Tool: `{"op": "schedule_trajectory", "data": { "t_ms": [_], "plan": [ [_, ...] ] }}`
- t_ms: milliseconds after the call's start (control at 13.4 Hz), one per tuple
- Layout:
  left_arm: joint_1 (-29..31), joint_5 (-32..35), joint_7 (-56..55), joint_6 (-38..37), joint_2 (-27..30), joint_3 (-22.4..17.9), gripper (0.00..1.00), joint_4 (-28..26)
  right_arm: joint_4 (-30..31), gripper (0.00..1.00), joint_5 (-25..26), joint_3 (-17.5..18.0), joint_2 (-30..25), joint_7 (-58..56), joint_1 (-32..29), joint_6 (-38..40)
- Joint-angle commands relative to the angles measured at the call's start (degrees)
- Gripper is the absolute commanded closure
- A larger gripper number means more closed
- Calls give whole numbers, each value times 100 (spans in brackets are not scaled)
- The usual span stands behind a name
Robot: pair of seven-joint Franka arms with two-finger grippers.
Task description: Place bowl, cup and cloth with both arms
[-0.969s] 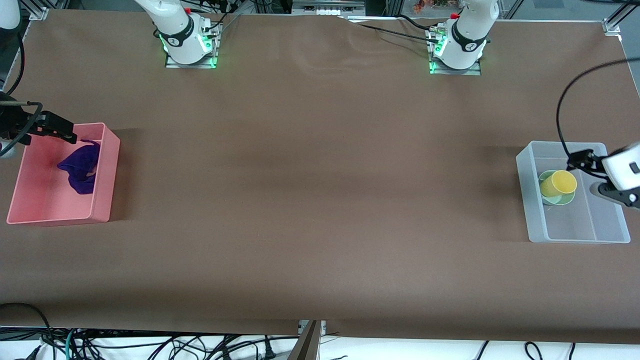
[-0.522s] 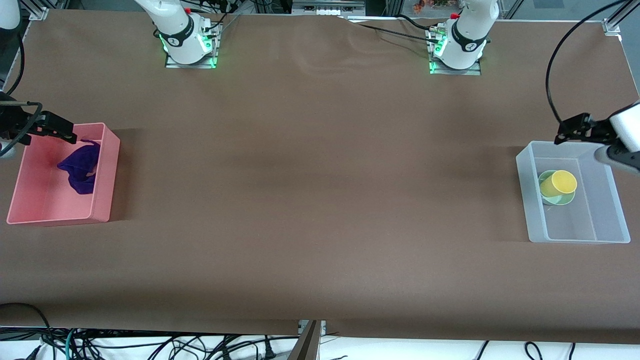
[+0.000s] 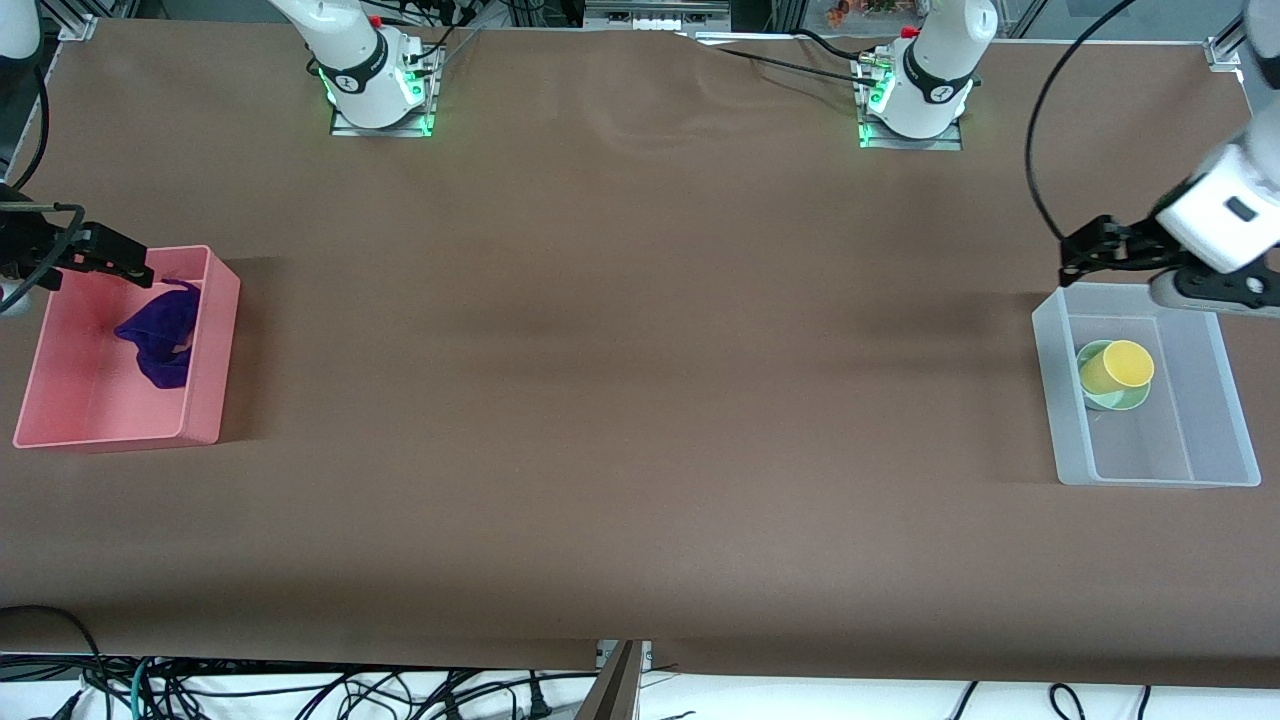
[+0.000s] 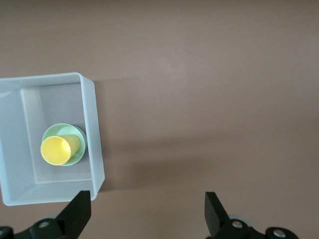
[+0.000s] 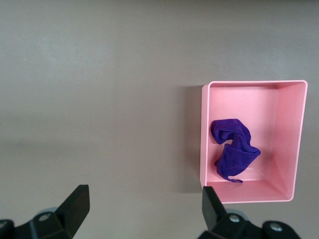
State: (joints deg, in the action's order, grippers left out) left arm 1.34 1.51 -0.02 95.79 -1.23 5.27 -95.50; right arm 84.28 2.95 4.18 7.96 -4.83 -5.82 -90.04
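The yellow cup (image 3: 1112, 366) lies tilted in the mint-green bowl (image 3: 1120, 401), inside a clear bin (image 3: 1047, 390) at the left arm's end of the table. In the left wrist view the cup (image 4: 59, 150), the bowl (image 4: 53, 131) and the bin (image 4: 90, 124) show too. My left gripper (image 3: 1072, 258) is open and empty over the table just off that bin's edge; it shows open in its wrist view (image 4: 147, 211). The purple cloth (image 3: 160, 335) lies in a pink bin (image 3: 212, 350). My right gripper (image 3: 138, 270) hangs open and empty over that bin's edge. Its wrist view (image 5: 143, 206) shows the cloth (image 5: 233, 153).
Brown table cover (image 3: 640, 380) spans between the two bins. The pink bin (image 5: 204, 139) sits at the right arm's end. The arm bases (image 3: 375, 90) stand along the edge farthest from the front camera. Cables hang below the nearest edge.
My left gripper has moved from over the clear bin, off its edge toward the arm bases and the table's middle. The cup and bowl stay in the bin. The right arm has not moved.
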Motion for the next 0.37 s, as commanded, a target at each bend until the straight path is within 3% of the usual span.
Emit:
{"op": "schedule_trajectory", "data": {
  "t_ms": [0,298],
  "plan": [
    [-239,-142,-121,300,342,-219,0,-583,-175,0,56,13,74,26,-16,118],
    [-257,-151,-129,300,351,-228,0,-601,-183,0,65,22,74,26,-16,118]
  ]
}}
